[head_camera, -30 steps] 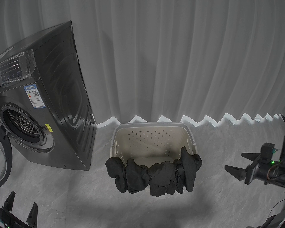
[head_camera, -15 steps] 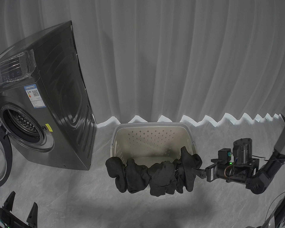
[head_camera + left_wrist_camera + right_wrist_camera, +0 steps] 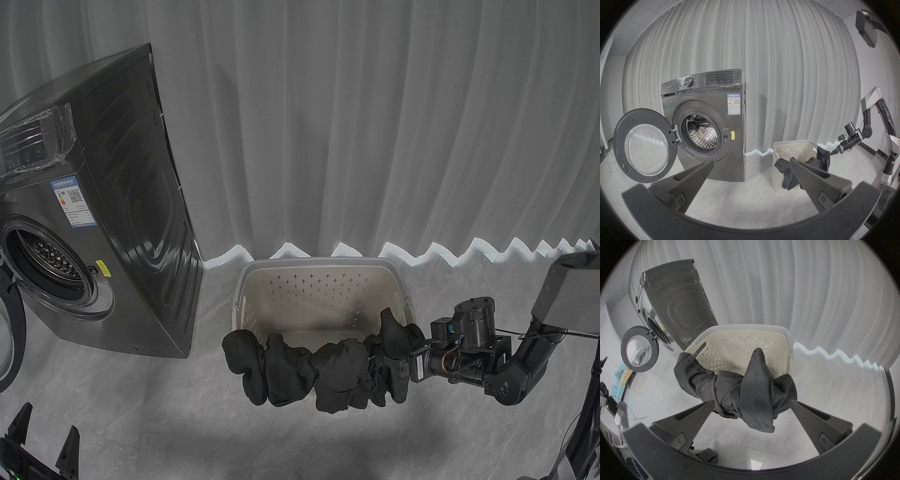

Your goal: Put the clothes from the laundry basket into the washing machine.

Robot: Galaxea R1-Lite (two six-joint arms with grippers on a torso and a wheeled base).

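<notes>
A cream laundry basket (image 3: 320,263) stands on the floor in the middle. Dark clothes (image 3: 325,370) hang bunched over its front rim. My right gripper (image 3: 400,366) is at the right end of that bunch. In the right wrist view it (image 3: 753,410) is open, with the dark clothes (image 3: 751,393) hanging between its two fingers. The grey washing machine (image 3: 128,212) stands to the left, its round door (image 3: 643,145) swung open and the drum (image 3: 701,134) exposed. My left gripper (image 3: 44,437) is open and low at the near left, holding nothing.
A white curtain (image 3: 375,125) runs along the back behind the basket and the machine. Grey tiled floor (image 3: 187,412) lies bare between the machine, the basket and my left gripper. The basket (image 3: 795,147) stands a short way right of the machine.
My right arm has swung in from the far right towards the basket, and its open gripper now sits at the right end of the draped clothes. The left gripper has stayed put.
</notes>
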